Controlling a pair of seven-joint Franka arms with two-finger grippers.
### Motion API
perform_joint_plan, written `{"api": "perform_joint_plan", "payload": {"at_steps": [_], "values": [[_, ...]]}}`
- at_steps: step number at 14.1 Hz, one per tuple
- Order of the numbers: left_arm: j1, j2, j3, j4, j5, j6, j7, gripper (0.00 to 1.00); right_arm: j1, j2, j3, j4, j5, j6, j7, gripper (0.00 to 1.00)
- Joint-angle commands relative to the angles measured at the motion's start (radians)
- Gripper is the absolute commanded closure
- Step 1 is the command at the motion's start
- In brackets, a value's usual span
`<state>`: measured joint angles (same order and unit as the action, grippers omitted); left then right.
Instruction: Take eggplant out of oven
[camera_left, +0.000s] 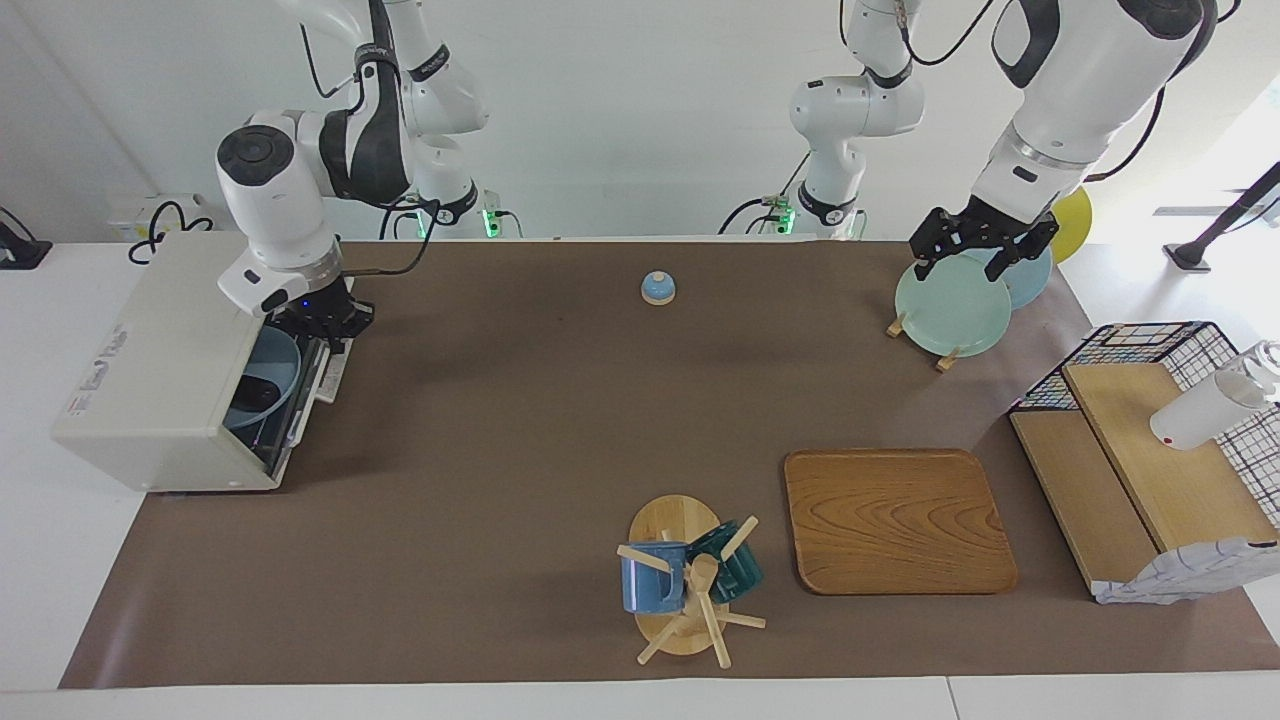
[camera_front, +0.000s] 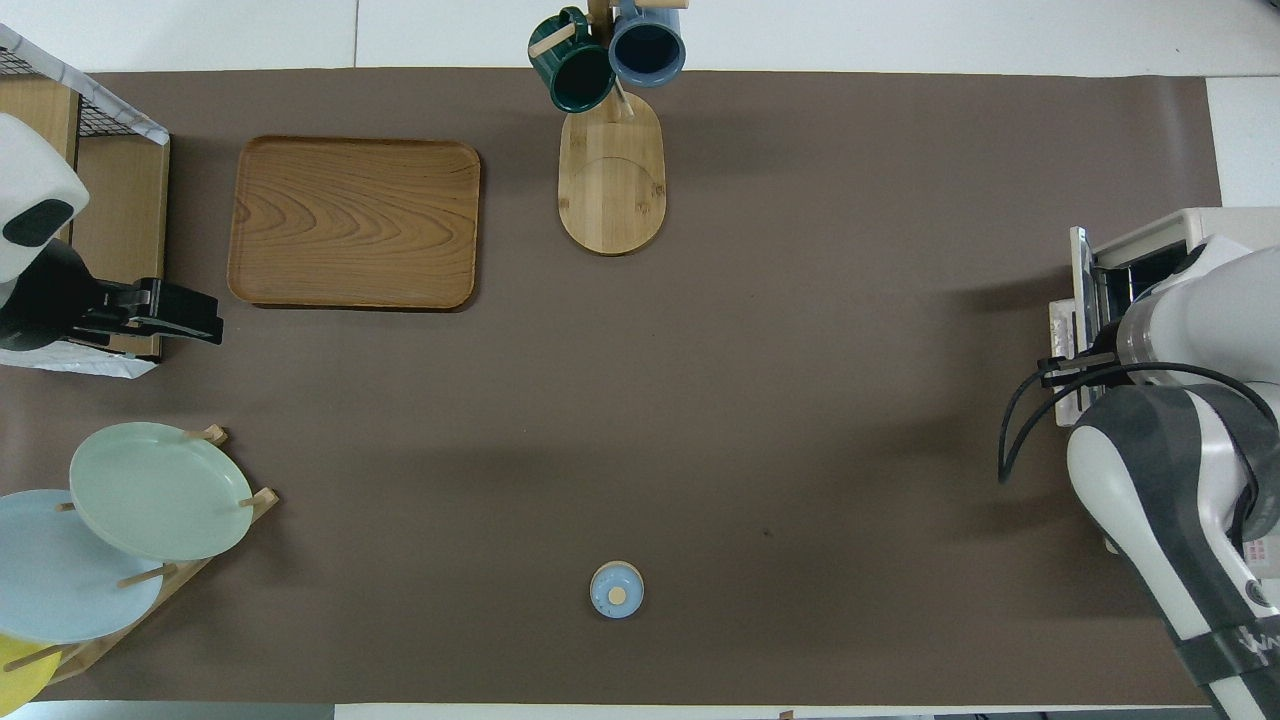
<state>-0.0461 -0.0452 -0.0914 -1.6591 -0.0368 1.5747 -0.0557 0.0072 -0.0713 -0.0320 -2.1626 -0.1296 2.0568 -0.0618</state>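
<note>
The cream-white oven (camera_left: 150, 380) stands at the right arm's end of the table with its door (camera_left: 312, 385) partly open. Inside it, a light blue bowl (camera_left: 278, 365) holds a dark shape, the eggplant (camera_left: 258, 392), mostly hidden. My right gripper (camera_left: 322, 328) is at the oven door, pulling it open. In the overhead view the right arm covers most of the oven (camera_front: 1150, 235) and hides the eggplant. My left gripper (camera_left: 975, 262) is open and empty, waiting beside the plate rack; it also shows in the overhead view (camera_front: 200, 318).
A plate rack (camera_left: 952, 305) with pale plates stands near the left arm. A wire basket shelf (camera_left: 1150, 440) holds a white bottle (camera_left: 1205, 410). A wooden tray (camera_left: 898, 520), a mug tree (camera_left: 690, 585) and a small blue bell (camera_left: 657, 288) stand on the brown mat.
</note>
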Motion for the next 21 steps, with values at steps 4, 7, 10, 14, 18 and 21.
{"api": "perform_joint_plan", "payload": {"at_steps": [4,7,10,14,18,21], "values": [[0.003,-0.010,0.002,0.007,-0.011,-0.019,0.010,0.00,-0.013,0.114,-0.020,-0.100,-0.030,0.258,0.022,1.00],[0.003,-0.010,0.002,0.007,-0.011,-0.019,0.010,0.00,-0.015,0.131,-0.020,-0.105,-0.028,0.267,0.036,1.00],[0.003,-0.010,0.002,0.007,-0.011,-0.019,0.010,0.00,0.008,0.142,-0.020,-0.106,-0.028,0.267,0.079,1.00],[0.003,-0.010,0.002,0.007,-0.011,-0.019,0.011,0.00,0.005,0.143,-0.020,-0.170,-0.028,0.328,0.117,1.00],[0.003,-0.010,0.002,0.007,-0.011,-0.018,0.011,0.00,0.048,0.143,-0.019,-0.172,0.046,0.339,0.171,1.00],[0.003,-0.010,0.002,0.007,-0.011,-0.019,0.010,0.00,0.089,0.142,-0.017,-0.180,0.073,0.344,0.238,1.00]]}}
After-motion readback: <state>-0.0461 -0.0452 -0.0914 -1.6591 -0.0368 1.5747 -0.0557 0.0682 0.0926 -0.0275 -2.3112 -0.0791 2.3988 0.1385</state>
